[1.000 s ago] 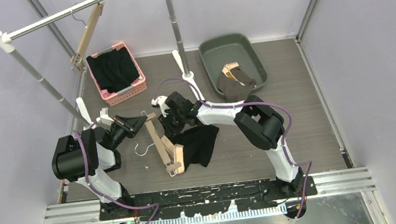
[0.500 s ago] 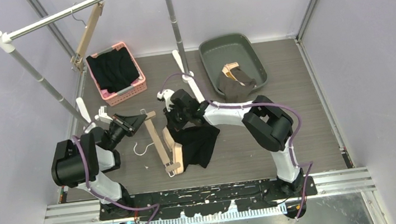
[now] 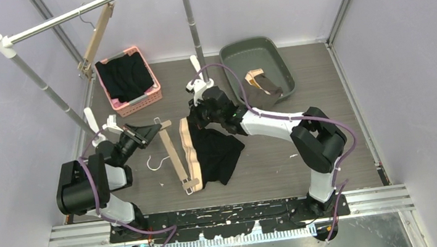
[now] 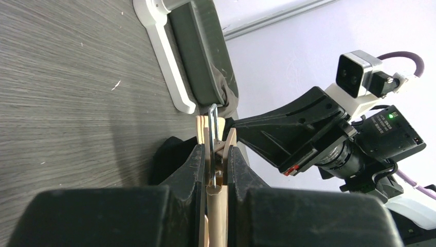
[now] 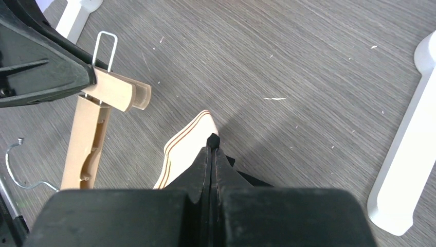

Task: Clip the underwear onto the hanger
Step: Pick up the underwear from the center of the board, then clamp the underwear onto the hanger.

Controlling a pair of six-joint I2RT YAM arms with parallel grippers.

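The left claw point(image 4: 213, 154) is clamped on the far clip point(image 4: 218, 135) of the hanger point(image 3: 173, 154), probably squeezing it open and steadying the hanger. The right claw point(image 5: 212, 143) is pinched together on a waistband corner of the underwear point(image 3: 218, 154), raising it toward that clip. The rest lies mid-table, just right of the hanger. Counted: two hangers, the second on the rail point(image 3: 67, 16); one basket point(image 3: 139, 104).
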